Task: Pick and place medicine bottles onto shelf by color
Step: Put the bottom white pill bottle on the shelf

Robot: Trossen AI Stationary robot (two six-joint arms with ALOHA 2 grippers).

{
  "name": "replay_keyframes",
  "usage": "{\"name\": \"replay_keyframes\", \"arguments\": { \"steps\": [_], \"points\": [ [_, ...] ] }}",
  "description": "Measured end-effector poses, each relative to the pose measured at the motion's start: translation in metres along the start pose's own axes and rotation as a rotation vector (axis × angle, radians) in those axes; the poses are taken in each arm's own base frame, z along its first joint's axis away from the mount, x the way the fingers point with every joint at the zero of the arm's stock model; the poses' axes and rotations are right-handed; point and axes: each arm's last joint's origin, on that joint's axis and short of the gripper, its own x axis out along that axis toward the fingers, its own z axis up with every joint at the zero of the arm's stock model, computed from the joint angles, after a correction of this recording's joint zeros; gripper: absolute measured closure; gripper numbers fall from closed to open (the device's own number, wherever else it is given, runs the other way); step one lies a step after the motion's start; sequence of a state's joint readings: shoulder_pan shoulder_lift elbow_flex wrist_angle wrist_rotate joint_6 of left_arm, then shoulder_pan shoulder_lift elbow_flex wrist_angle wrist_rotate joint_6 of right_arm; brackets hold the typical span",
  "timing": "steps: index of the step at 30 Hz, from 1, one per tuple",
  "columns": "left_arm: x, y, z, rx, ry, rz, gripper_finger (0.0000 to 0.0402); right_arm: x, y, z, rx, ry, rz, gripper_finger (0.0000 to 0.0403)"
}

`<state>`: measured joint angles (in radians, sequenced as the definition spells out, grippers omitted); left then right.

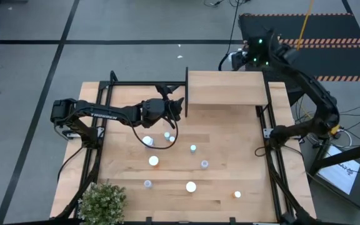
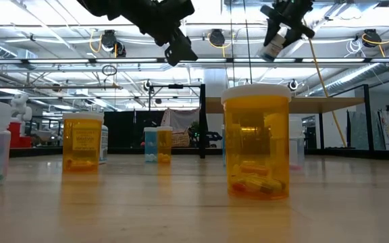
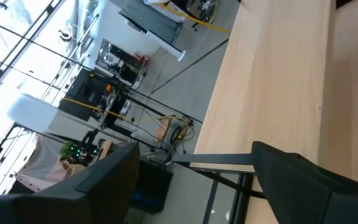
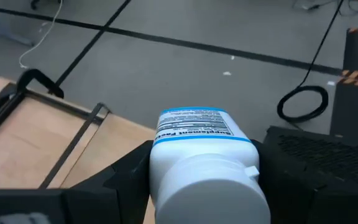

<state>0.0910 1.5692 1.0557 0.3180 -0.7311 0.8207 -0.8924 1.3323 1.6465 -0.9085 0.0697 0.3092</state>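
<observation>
Several small bottles with white caps stand upright on the tabletop: orange ones (image 2: 257, 145) (image 2: 82, 142) and pale ones (image 1: 193, 149). The shelf (image 1: 224, 87) is a raised light-wood panel at the table's far side, with a black upright (image 1: 186, 94) on its left edge. My left gripper (image 1: 177, 107) hovers open just left of that upright, above the table, with nothing between its fingers (image 3: 98, 186). My right gripper (image 1: 242, 57) is high up beyond the shelf's far edge, shut on a white bottle with a blue-banded label (image 4: 197, 134). My right gripper pinches the white bottle between its two fingers (image 4: 123, 177), one on each side of the body (image 4: 166, 168). The bottle lies along the fingers, its labelled end pointing away from the wrist. It is lifted clear and slants downward below the gripper (image 2: 273, 46).
Black frame rails (image 1: 270, 119) run along the table's left and right sides. A small green plant (image 1: 102, 200) stands at the near left corner. Bare wood lies between the bottles and the shelf. Cables and a black mat (image 1: 317, 31) lie on the floor beyond.
</observation>
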Motion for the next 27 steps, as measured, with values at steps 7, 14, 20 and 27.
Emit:
{"name": "replay_keyframes", "arguments": {
  "steps": [7,14,20,27],
  "points": [
    [0.000,0.000,0.000,-0.004,0.000,0.000,0.0092,0.026,-0.038,0.009,0.068,0.108,-0.103,0.0170],
    [0.000,0.000,0.000,-0.013,0.001,-0.001,0.0092,0.045,-0.067,0.003,0.086,0.265,-0.198,0.0170],
    [0.000,0.000,0.000,-0.017,0.001,-0.001,0.0092,0.044,-0.078,-0.007,0.102,0.382,-0.278,0.0170],
    [0.000,0.000,0.000,-0.020,-0.014,-0.014,0.0091,0.048,-0.080,-0.008,0.134,0.392,-0.353,0.0170]
  ]
}}
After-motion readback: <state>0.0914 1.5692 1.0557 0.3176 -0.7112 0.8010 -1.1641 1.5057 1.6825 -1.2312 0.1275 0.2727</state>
